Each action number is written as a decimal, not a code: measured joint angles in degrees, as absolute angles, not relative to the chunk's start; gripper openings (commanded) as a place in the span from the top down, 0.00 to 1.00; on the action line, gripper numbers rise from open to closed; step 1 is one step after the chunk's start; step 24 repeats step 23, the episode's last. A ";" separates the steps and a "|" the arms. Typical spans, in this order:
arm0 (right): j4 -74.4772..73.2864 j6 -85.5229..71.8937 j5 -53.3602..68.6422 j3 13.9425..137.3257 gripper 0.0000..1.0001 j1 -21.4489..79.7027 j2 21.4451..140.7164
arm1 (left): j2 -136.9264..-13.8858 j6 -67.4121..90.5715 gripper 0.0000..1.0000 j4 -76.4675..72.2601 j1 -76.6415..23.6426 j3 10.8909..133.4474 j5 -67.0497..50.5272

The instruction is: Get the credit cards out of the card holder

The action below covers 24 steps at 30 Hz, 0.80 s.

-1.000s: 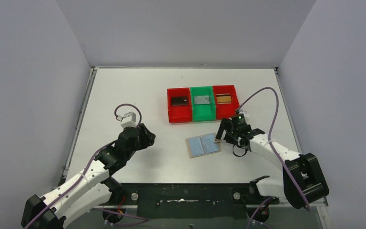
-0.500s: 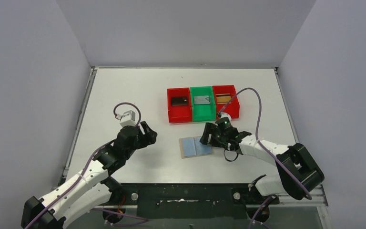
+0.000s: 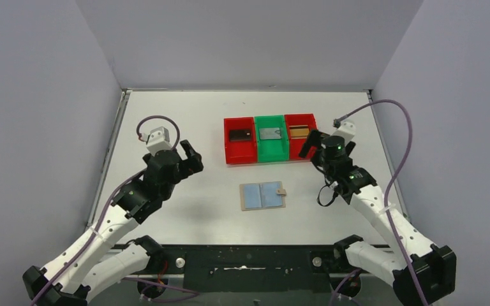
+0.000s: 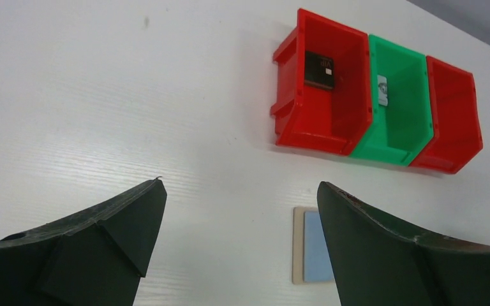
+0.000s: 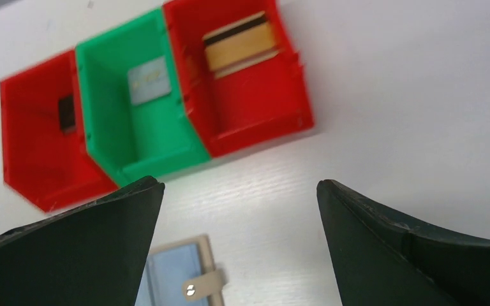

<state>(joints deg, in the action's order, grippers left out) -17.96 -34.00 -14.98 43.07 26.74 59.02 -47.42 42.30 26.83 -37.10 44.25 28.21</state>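
Between the fingers on both sides there's just air: the left gripper (image 4: 239,191) is spread wide with nothing in it, and it's the same deal for the right gripper (image 5: 239,188). Neither one touches anything. The right one hangs just in front of the right red bin (image 5: 261,102). The left one is well apart from everything, over bare table (image 3: 166,115).

The card holder (image 3: 263,196) lies flat and open between the arms, blue lining up, snap tab (image 3: 282,191) sticking out its right side. I can't see any card in it. The dark card (image 3: 240,135) sits in the left red bin (image 3: 239,158), the silver-grey card (image 3: 270,133) in the green bin (image 3: 272,155), and the gold-brown card (image 3: 299,132) in the right red one.

Looks finished to me. The only real risk I see is the right arm dropping or swinging carelessly, clipping that bin's rim and shoving the row or tipping a card back out.
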 measured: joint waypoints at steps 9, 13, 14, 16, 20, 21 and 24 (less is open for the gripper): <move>-19.09 -27.05 -20.60 46.17 0.02 14.37 52.14 | -46.72 39.57 0.07 34.09 -37.12 52.86 37.06; -21.41 -25.67 -20.10 49.25 0.02 13.85 52.82 | -46.28 39.38 0.06 36.34 -37.10 53.74 39.66; -21.69 -25.45 -20.05 49.87 0.02 13.85 53.06 | -46.28 39.40 0.06 36.86 -37.10 53.76 40.21; -22.22 -25.10 -20.01 50.48 0.02 13.85 53.21 | -46.41 39.55 0.06 37.95 -37.06 53.76 40.84; -24.10 -25.04 -20.01 50.50 0.02 13.85 52.93 | -46.87 39.86 0.06 39.03 -37.06 53.76 41.98; -24.32 -25.02 -20.03 50.46 0.02 13.85 52.73 | -46.96 39.83 0.06 39.11 -37.06 53.78 42.15; -24.58 -25.04 -20.05 50.39 0.02 13.85 52.05 | -47.13 39.81 0.06 39.20 -37.06 53.78 42.44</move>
